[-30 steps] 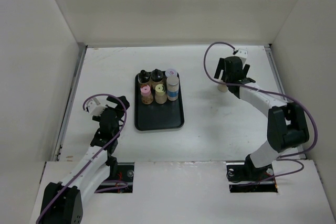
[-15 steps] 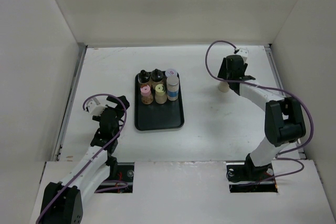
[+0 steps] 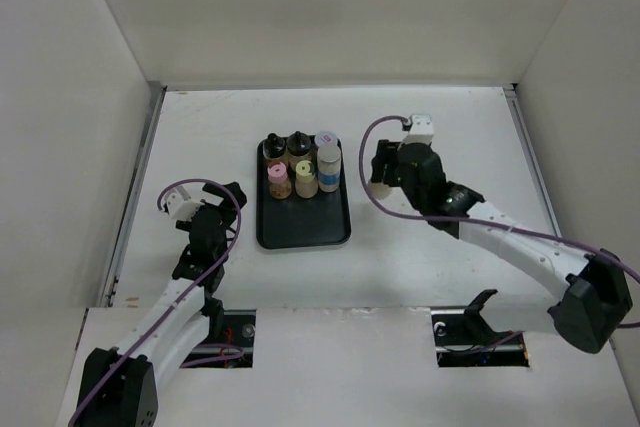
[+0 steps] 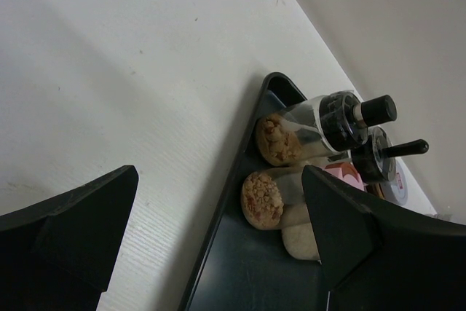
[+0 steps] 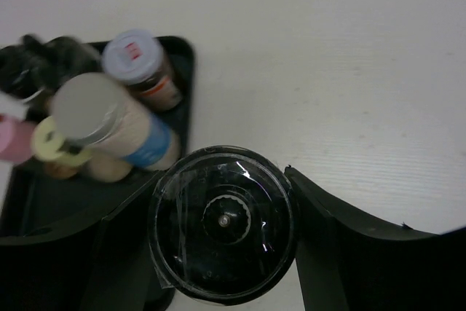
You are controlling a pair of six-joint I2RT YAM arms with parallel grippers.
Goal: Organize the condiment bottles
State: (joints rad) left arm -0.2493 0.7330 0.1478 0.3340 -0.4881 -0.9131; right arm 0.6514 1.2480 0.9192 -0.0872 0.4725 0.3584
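Right tool [image 3: 385, 169] is carrying the grinder-topped bottle [image 5: 222, 223] toward the tray [image 3: 320, 232].
Clenched on that bottle, it is swinging in from the upper right of the frame to just right of the tray, where six bottles [image 3: 300, 167] are standing in the upper half, so probably one placement is remaining. Left tool [image 3: 222, 197] is idling released at lower left over the bench [image 3: 200, 137].

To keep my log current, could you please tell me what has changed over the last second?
The right gripper swung left and nearer, from the far right toward the tray, carrying the grinder-topped bottle between its jaws; the bottle is gone from its old spot. The left gripper stayed put, jaws open, and the six bottles on the tray have not moved.
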